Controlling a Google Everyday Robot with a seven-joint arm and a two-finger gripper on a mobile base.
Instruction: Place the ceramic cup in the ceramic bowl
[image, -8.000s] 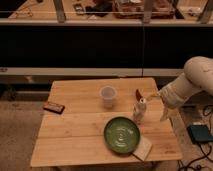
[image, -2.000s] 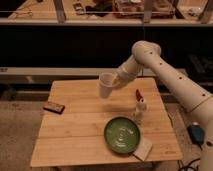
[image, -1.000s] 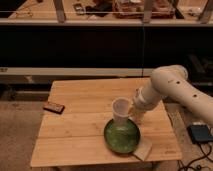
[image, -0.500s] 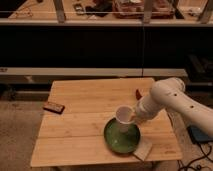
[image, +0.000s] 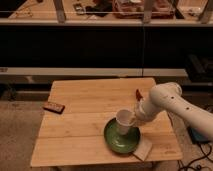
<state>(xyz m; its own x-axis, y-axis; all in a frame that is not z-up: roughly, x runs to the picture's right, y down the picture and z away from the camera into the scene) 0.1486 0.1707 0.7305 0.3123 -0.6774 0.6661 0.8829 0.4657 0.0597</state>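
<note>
A: What is the worktop like, and the room around it?

B: The worktop (image: 85, 112) is a pale wooden table of lengthwise planks, standing on a speckled grey floor. Behind it runs a long dark counter front with a light rail along it, and above that a shelf with clutter too blurred to name. A dark cable and a bluish box lie on the floor past the right edge.

A: Any brand, label or writing?

B: None that can be read.

A: Where is the ceramic cup?

B: The ceramic cup (image: 124, 120) is whitish, upright with its rim tipped a little, and sits over the ceramic bowl (image: 120, 140), the green dish near the front right corner. Whether its base touches the dish I cannot tell.

A: And the hand?

B: The hand (image: 135, 119) is at the cup's right side, at the end of a white arm (image: 172, 102) reaching in from the right edge. It looks clasped on the cup.

A: Anything else?

B: A pale square pad (image: 143, 149) touches the bowl's front right rim. A small dark bar (image: 53, 107) lies at the left edge. A bit of red (image: 138, 93) shows behind the arm.
</note>
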